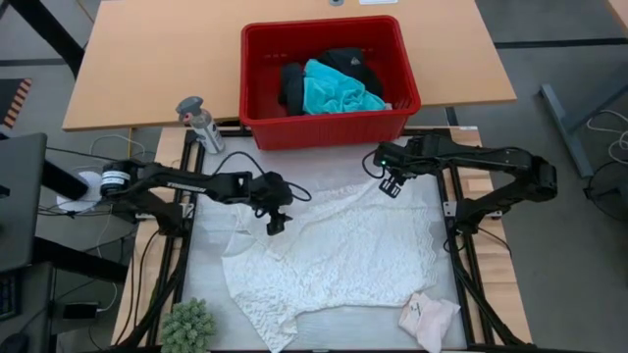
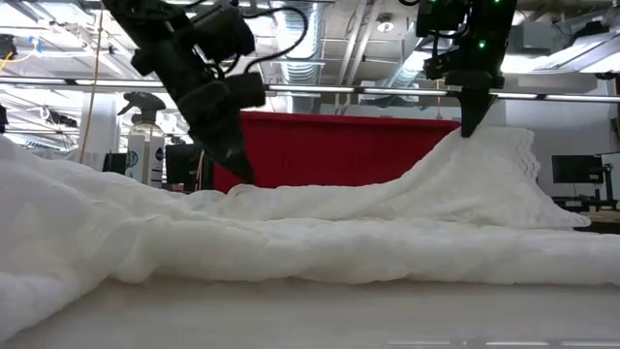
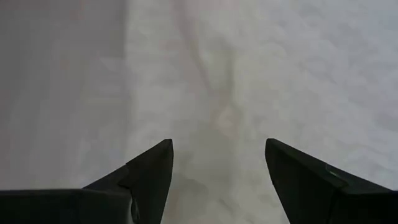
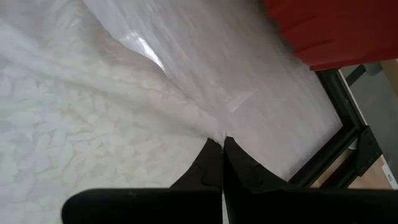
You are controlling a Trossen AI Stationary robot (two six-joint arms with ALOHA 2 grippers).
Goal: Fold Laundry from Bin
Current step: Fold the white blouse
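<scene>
Two grippers work the white lacy top (image 1: 329,257) spread on the table before the bin (image 1: 329,123): the right gripper (image 1: 390,183) pinches its far corner shut and lifted, while the left gripper (image 1: 276,222), jaws apart above the opposite edge, should seize fabric squarely before pulling it taut.

A long wooden desk (image 1: 147,69) stands behind the table (image 1: 201,260), on a grey floor (image 1: 569,49). Cables (image 1: 603,137) trail over the floor. Across the room, the ceiling (image 2: 339,39) shows bare ducts and pipes, and a dark monitor (image 2: 572,170) sits at the far side.
</scene>
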